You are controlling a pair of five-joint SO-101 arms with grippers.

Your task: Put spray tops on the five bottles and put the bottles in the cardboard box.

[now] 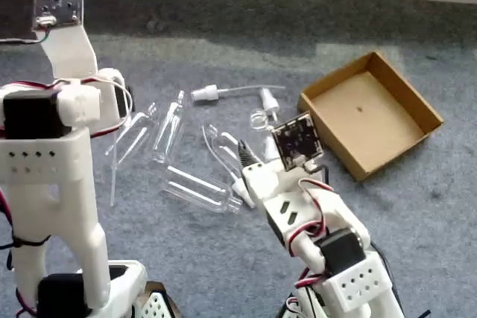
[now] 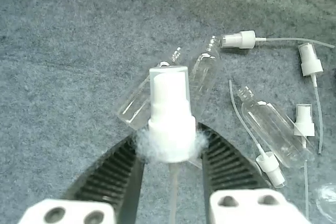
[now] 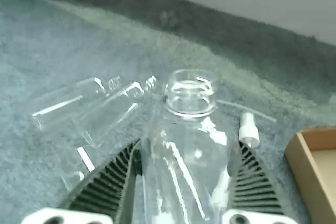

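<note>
Above the grey carpet (image 2: 63,35), left gripper (image 2: 170,140) clamps a white spray top (image 2: 169,103); right gripper (image 3: 187,153) grips a clear bottle (image 3: 189,98).

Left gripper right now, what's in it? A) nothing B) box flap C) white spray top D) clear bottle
C: in the left wrist view the left gripper is shut on a white spray top; the right gripper has the bottle.

Spray tops (image 2: 169,124) are white, bottles (image 1: 197,188) clear, cardboard box (image 1: 408,86) brown, carpet (image 1: 417,214) grey.
</note>
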